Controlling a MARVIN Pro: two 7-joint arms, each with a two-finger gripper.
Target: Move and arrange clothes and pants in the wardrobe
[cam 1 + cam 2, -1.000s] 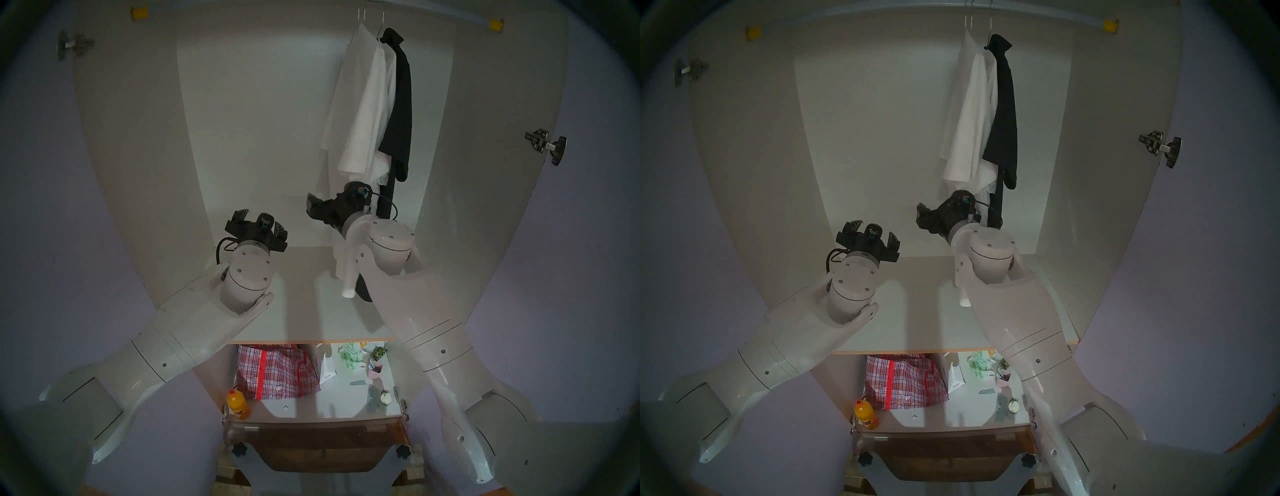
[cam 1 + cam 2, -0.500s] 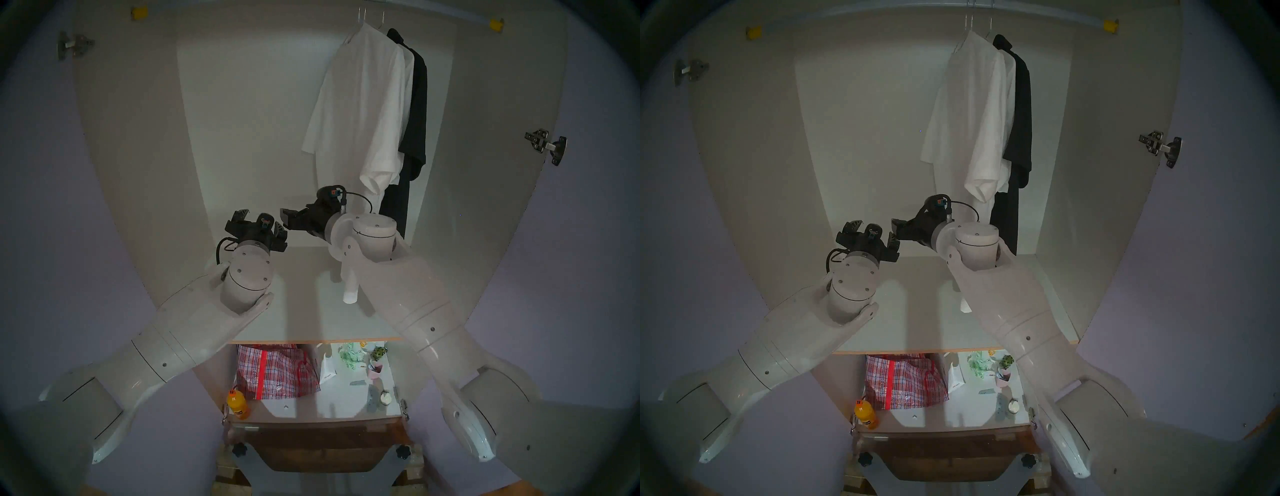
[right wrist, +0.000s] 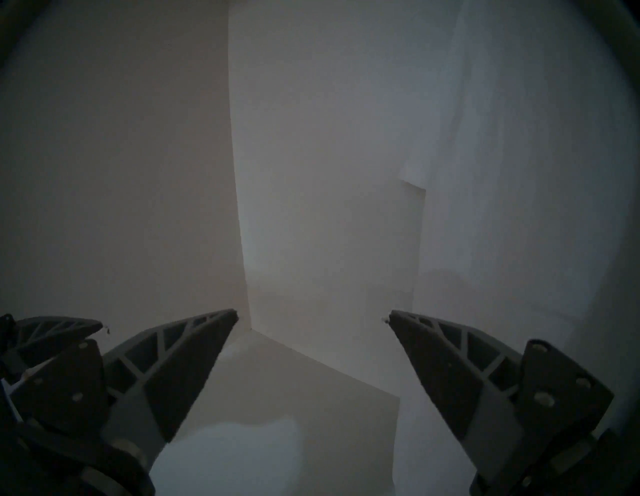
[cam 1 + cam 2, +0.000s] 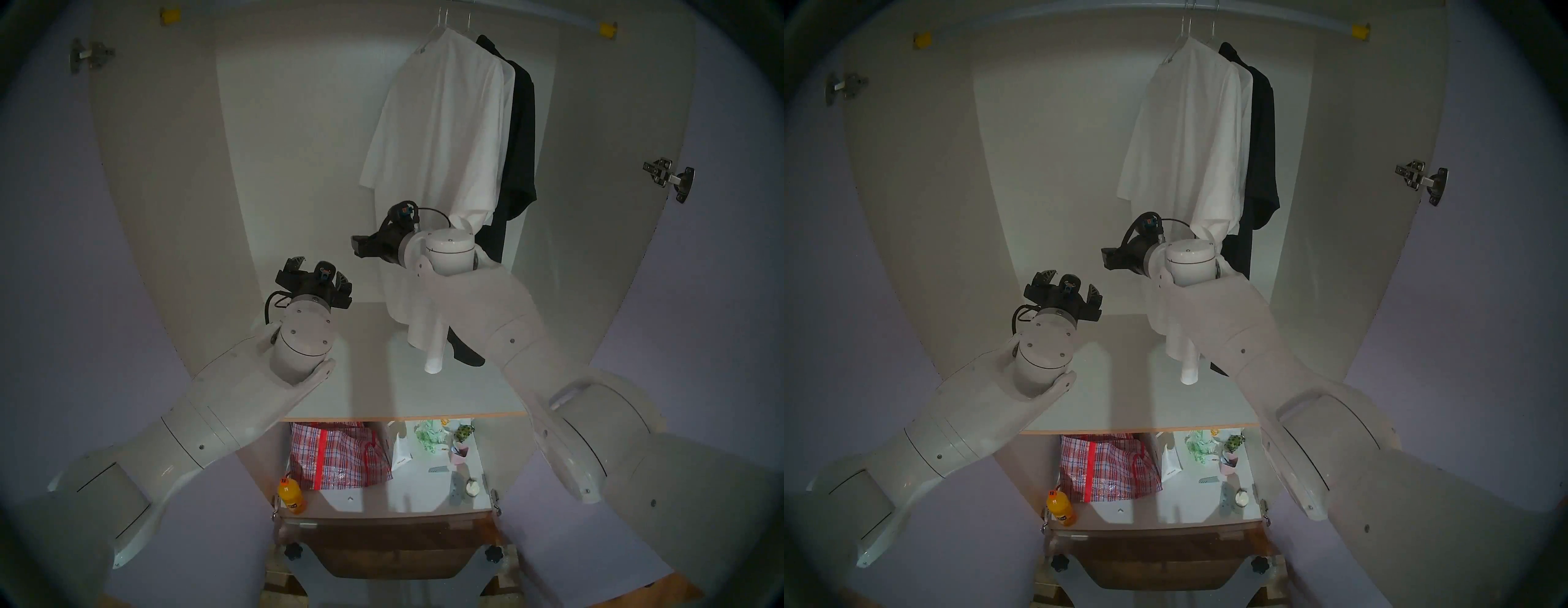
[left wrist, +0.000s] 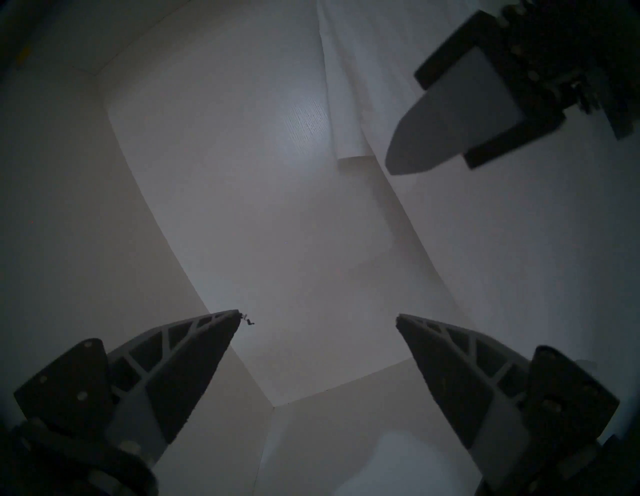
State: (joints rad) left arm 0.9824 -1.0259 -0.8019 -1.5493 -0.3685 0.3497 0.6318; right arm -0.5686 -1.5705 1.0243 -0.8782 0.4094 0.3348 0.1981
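White shirt (image 4: 445,140) now hangs spread on the wardrobe rail (image 4: 530,12), black garment (image 4: 519,140) behind it. Right hand (image 4: 360,246) has withdrawn leftward, open, empty; left hand (image 4: 316,276) open, idle.

The right arm (image 4: 475,297) has pulled back; the white shirt (image 4: 441,127) apparently swung broadside.

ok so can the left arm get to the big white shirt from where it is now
Probably yes. The left end effector is open and empty, though the right end effector hovers partly between it and the white shirt.
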